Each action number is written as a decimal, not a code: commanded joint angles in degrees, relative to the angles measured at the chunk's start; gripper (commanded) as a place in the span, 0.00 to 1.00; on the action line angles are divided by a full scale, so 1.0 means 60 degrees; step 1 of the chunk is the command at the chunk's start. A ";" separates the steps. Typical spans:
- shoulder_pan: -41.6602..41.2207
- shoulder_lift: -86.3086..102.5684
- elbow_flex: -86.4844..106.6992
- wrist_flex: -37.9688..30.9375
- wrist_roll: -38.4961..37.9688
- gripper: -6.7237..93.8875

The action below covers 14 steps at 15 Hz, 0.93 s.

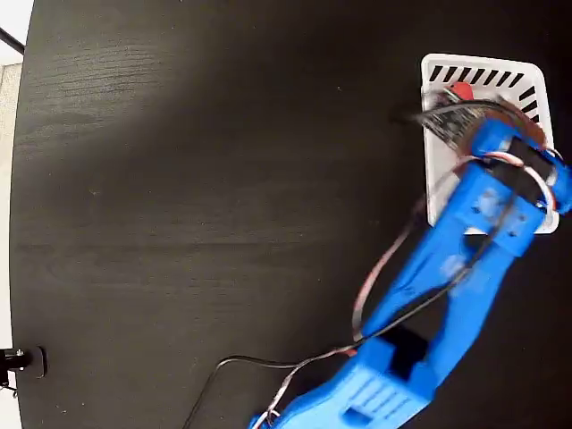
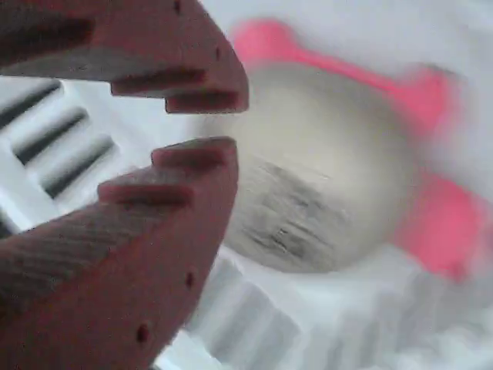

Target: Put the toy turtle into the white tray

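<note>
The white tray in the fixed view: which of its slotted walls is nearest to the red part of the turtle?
The top wall of the white tray, with dark slanted slots; the toy turtle shows red just below it.

One toy turtle (image 2: 323,177), one white tray (image 1: 447,170), one blue arm (image 1: 447,277).

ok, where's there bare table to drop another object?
Free: the table left of the white tray, from the top edge down to the cable. Crowded: the tray holds the toy turtle, with the gripper and blue arm over it.
</note>
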<state>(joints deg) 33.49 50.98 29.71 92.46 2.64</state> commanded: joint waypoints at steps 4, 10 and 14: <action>-0.3647 0.4761 0.3472 -0.1157 0.1260 0.07; -0.5552 0.9756 1.1265 -0.4834 0.0454 0.07; -0.5625 1.4033 1.6611 -0.6152 -0.0278 0.07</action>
<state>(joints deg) 0.26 122.43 119.44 57.30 1.49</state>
